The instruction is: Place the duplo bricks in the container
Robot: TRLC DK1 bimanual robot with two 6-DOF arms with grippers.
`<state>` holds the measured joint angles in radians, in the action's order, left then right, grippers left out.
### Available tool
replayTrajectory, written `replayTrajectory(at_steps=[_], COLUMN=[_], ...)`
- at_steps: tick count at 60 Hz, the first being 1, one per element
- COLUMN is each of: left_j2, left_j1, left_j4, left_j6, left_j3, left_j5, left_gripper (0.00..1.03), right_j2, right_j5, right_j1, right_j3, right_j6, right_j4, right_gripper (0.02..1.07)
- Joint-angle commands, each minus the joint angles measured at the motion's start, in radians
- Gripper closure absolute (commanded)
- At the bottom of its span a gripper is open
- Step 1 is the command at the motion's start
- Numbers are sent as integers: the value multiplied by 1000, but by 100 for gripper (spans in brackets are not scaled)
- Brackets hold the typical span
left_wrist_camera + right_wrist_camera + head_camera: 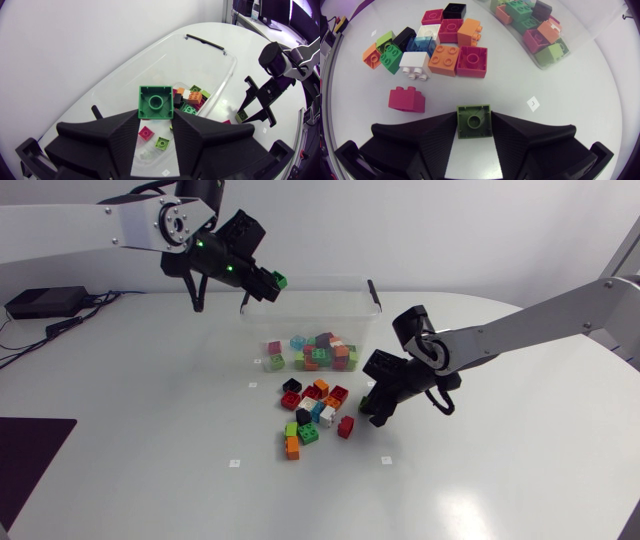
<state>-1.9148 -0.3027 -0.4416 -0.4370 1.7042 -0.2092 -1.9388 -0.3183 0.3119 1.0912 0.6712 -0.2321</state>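
The left wrist view shows the left pincer clamped on a green brick. The brick's hollow underside faces the camera, and it is held over the clear container. Mixed bricks lie in the container ahead of the pincer. The right wrist view shows the right pincer gripping an olive brick the same way, just above the bench. A dark red brick lies ahead of this pincer, with a loose pile beyond it. The head view shows both arms, well apart.
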Motion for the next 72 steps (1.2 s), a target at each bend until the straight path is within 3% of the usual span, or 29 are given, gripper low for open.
replayTrajectory(at_steps=[1, 5, 17, 22, 25, 27, 52, 72], left_j2=[-46, -67, -141, -164, -164, -161, 119, 341], left_j1=[-19, -27, -38, -38, -38, -39, -33, -55], left_j4=[18, 27, 35, 35, 35, 35, 30, -22], left_j6=[32, 37, 49, 67, 69, 67, 52, -151], left_j3=[54, 69, 124, 147, 146, 144, -49, -334], left_j5=[16, 33, 77, 90, 97, 102, 102, 70], left_gripper=[77, 77, 73, 46, 14, 5, 5, 5], right_j2=[-8, 21, 173, 233, 270, 293, 383, 274], right_j5=[-7, -7, -5, -5, -5, -5, -7, -2], right_j1=[-7, -7, -14, -14, -14, -13, 29, 52], right_j3=[-14, -34, -93, -94, -91, -86, 95, 279], right_j6=[30, 31, 31, 28, 22, 13, -108, -220], right_j4=[-16, -16, -49, -76, -90, -102, -182, -168], right_gripper=[82, 87, 87, 87, 87, 87, 87, 87])
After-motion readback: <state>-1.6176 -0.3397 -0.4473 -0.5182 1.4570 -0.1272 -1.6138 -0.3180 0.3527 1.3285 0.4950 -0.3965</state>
